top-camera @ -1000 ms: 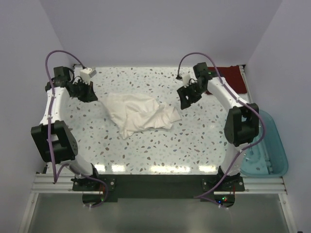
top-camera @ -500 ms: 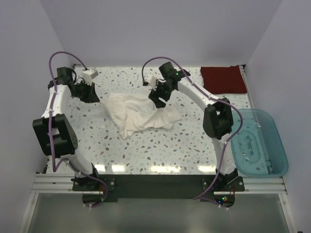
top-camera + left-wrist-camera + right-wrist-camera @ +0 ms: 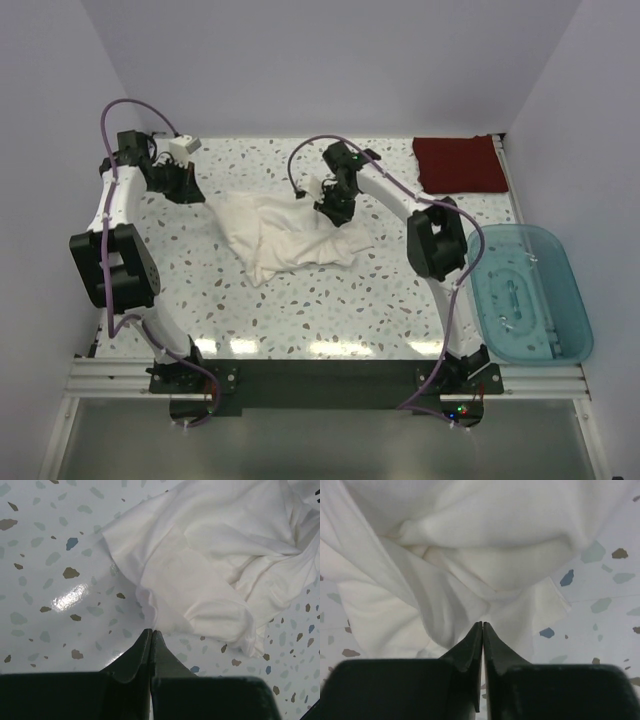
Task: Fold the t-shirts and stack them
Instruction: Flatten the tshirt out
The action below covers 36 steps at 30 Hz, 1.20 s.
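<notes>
The right end effector (image 3: 482, 626) is seen with its fingers pressed together, tips low over the crumpled white t-shirt (image 3: 470, 545). Whether cloth is caught between them cannot be told. The left end effector (image 3: 151, 632) is pressed together on the shirt's edge over the speckled counter (image 3: 45, 555). The dark red t-shirt (image 3: 458, 163) is laid folded at the far right corner, beyond the teal bin (image 3: 540, 240).

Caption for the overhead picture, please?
Crumpled white t-shirt awaits folding mid-scene; dark red t-shirt already lies folded at the far right corner.
</notes>
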{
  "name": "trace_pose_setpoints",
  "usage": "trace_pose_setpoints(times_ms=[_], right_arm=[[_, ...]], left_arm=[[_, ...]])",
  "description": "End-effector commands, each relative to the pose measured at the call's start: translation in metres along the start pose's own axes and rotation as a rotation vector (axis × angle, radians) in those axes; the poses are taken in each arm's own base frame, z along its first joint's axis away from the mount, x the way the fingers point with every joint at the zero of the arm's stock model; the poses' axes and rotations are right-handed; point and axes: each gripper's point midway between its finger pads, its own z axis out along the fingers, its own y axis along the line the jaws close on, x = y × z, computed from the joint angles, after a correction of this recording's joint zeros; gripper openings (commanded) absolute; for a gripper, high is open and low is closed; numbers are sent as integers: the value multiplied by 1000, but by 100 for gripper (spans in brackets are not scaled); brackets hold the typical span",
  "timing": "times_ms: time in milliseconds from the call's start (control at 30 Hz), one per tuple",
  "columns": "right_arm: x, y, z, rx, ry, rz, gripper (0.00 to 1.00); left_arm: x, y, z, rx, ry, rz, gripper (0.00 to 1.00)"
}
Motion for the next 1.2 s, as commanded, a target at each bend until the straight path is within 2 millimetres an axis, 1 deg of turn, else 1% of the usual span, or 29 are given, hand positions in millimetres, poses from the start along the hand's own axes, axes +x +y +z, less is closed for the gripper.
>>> trace_pose_setpoints(times_ms=[0, 33, 67, 100, 133, 167, 200, 233, 267, 300, 367, 400, 467, 533, 567, 600, 633, 667, 733, 800, 833, 867, 933, 967, 1033, 1067, 1133, 1167], right_arm=[[-11, -13, -66, 124, -59, -3, 22], [-16, -12, -76, 126, -86, 2, 31], [-16, -11, -81, 122, -102, 16, 39], [-17, -8, -86, 111, -113, 29, 48], [-19, -5, -88, 99, -124, 28, 50], [-22, 3, -91, 57, -145, 18, 55], [-23, 6, -92, 46, -151, 11, 58], [-23, 10, -91, 30, -153, 2, 62], [-20, 16, -84, 3, -134, -19, 67], [-17, 19, -79, -11, -119, -30, 68], [-13, 24, -69, -36, -93, -55, 75], [-9, 23, -61, -41, -71, -60, 76], [-9, 24, -51, -54, -54, -82, 76], [-4, 23, -38, -61, -26, -88, 77], [-5, 24, -33, -64, -19, -98, 76], [-6, 21, -29, -54, -19, -103, 76], [-4, 19, -22, -50, -9, -104, 75], [-8, 15, -18, -34, -22, -101, 74], [-7, 13, -9, -38, -15, -94, 71], [-10, 12, -6, -40, -23, -85, 64], [-10, 12, -4, -44, -20, -83, 55], [-12, 11, -4, -39, -20, -83, 30], [-10, 10, -6, -32, -11, -80, 7], [-10, 7, -16, -11, -11, -74, 0], [-9, -5, -36, 50, -20, -48, 0], [-11, -24, -66, 139, -68, -1, 0], [-9, -49, -101, 244, -121, 57, 0], [-1, -75, -133, 335, -162, 113, 0]], left_arm=[[-17, -1, -5, 16, -39, 13, 0], [-17, -1, -4, 18, -39, 9, 0], [-16, -1, -4, 18, -39, 9, 0], [-15, -1, -4, 20, -36, 6, 0], [-14, -2, -3, 23, -36, 6, 0], [-14, -2, -3, 26, -35, 7, 0], [-12, -2, -2, 27, -33, 5, 0], [-12, -2, -2, 28, -32, 3, 0], [-13, -3, -3, 30, -33, 7, 0], [-13, -3, -3, 28, -35, 5, 0], [-14, -3, -3, 31, -39, 9, 0], [-15, -4, -3, 34, -42, 10, 0], [-15, -4, -2, 36, -45, 5, 0], [-15, -4, -1, 39, -45, 0, 0], [-15, -3, -1, 39, -45, -2, 0], [-16, -3, -1, 39, -46, -2, 0], [-16, -3, -1, 38, -47, -3, 0], [-15, -3, 0, 37, -46, -3, 0], [-14, -2, 0, 36, -46, -10, 0], [-13, -3, 1, 38, -44, -13, 0], [-14, -2, 2, 37, -46, -17, 0], [-14, -2, 2, 36, -48, -18, 0], [-17, 0, 4, 34, -54, -30, 0], [-19, 2, 3, 29, -59, -34, 0], [-33, 5, 0, 29, -85, -38, 0], [-52, 9, -8, 11, -121, -15, 0], [-73, 15, -17, -7, -168, -9, 0], [-96, 19, -30, -29, -219, 23, 0]])
